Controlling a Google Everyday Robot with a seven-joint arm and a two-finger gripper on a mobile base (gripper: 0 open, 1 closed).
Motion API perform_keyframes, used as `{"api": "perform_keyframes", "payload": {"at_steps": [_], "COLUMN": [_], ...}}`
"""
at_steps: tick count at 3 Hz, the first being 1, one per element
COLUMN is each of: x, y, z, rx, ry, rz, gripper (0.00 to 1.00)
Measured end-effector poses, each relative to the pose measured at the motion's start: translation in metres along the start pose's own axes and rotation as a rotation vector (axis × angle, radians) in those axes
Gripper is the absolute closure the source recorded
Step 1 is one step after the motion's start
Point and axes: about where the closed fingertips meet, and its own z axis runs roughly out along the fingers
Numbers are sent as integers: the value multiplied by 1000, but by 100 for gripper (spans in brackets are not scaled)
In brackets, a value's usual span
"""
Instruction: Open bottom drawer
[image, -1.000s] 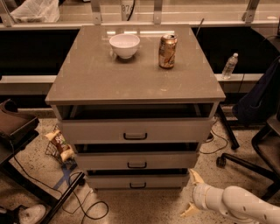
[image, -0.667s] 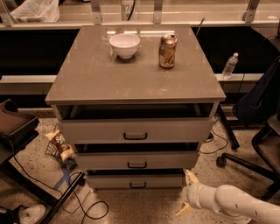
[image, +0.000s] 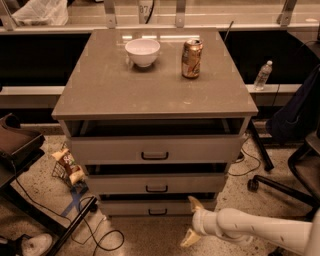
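The bottom drawer (image: 150, 207) is the lowest and shortest pale front of the cabinet, with a small black bar handle (image: 157, 212). A dark gap shows above its front. My gripper (image: 188, 221) is low at the bottom right, just right of and in front of the handle, near the floor. Its two pale fingers (image: 194, 203) are spread apart with nothing between them. It touches neither the handle nor the drawer front. The middle drawer (image: 156, 183) and the tall top drawer (image: 155, 149) sit above, each with a dark gap over it.
On the cabinet top (image: 100, 95) stand a white bowl (image: 142, 51) and a drink can (image: 192, 58). A snack bag (image: 68, 165) and cables (image: 95, 235) lie on the floor at the left. Office chair legs (image: 280, 187) stand at the right, and a water bottle (image: 262, 75) behind.
My gripper has moved left along the floor, closer to the bottom drawer's handle. The drawers, bowl and can have not moved.
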Motion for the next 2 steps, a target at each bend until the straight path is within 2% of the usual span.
{"api": "perform_keyframes", "payload": {"at_steps": [1,2], "x": [13,14], "y": [11,7], "z": [57,65], "rx": [-46,-50], "ry": [-26,-27], "rz": [14,13], "gripper": [0,0]}}
